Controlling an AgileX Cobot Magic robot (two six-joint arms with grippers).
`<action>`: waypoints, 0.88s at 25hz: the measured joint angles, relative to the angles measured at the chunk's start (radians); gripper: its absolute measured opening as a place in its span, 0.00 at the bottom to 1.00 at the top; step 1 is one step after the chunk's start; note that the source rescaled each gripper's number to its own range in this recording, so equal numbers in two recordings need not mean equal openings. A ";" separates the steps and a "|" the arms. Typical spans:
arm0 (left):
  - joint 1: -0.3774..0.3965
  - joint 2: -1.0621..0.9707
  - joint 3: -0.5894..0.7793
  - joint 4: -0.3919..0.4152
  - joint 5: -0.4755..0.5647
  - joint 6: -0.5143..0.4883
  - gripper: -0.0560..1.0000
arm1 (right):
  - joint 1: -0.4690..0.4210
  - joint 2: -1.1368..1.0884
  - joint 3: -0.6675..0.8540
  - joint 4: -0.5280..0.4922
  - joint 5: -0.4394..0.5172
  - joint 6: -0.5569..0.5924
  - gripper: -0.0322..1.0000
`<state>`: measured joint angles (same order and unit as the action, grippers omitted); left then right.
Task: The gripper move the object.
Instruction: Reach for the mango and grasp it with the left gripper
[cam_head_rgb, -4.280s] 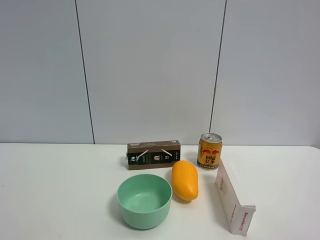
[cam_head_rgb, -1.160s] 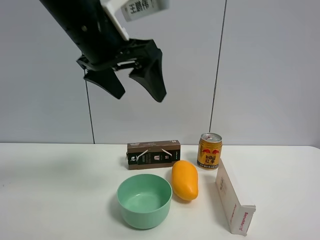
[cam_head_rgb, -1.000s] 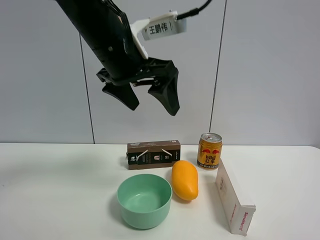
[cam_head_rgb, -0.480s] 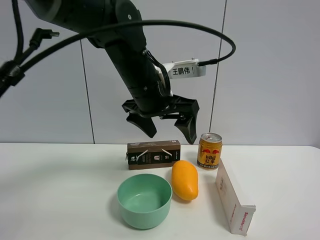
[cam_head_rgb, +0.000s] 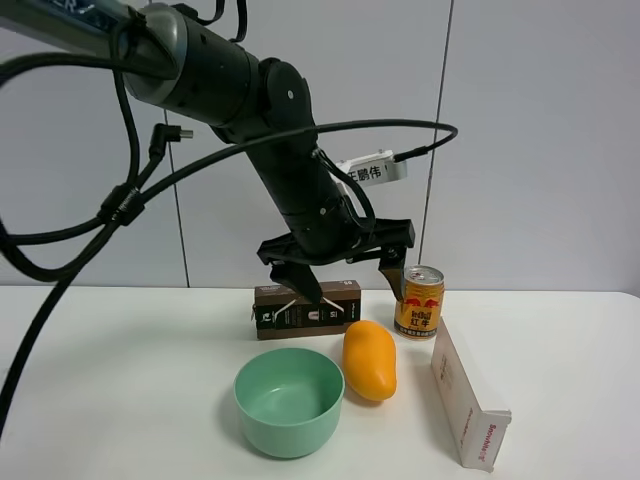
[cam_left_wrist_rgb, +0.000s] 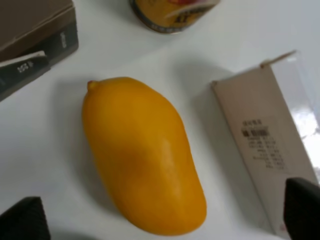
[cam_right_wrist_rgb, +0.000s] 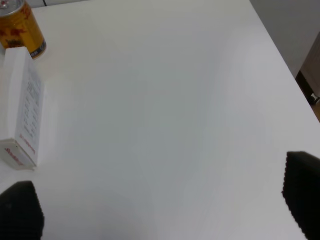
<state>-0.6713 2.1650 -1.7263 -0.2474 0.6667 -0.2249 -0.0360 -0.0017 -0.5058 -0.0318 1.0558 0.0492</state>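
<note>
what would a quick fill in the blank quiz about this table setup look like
1. The left gripper hangs over the mango with its jaws ____.
2. The mango lies between the white box and the ____ bowl.
3. The drink can stands ____ on the table.
Missing words: open; green; upright.

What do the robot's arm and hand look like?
The left arm is thick, rounded and glossy black, with black cables looping off it. A white tag printed with dark Chinese characters sticks out near the wrist. The left hand is a black claw with two wedge-shaped fingers. Of the right hand, only two matte black fingertips show.
</note>
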 joint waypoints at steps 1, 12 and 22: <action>0.000 0.007 0.000 0.000 -0.006 -0.019 0.91 | 0.000 0.000 0.000 0.000 0.000 0.000 1.00; -0.047 0.064 0.000 0.028 -0.102 -0.129 0.91 | 0.000 0.000 0.000 0.000 0.000 0.000 1.00; -0.066 0.132 0.000 0.062 -0.110 -0.128 0.91 | 0.000 0.000 0.000 0.000 0.000 0.000 1.00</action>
<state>-0.7372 2.2970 -1.7263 -0.1853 0.5568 -0.3534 -0.0360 -0.0017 -0.5058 -0.0318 1.0558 0.0492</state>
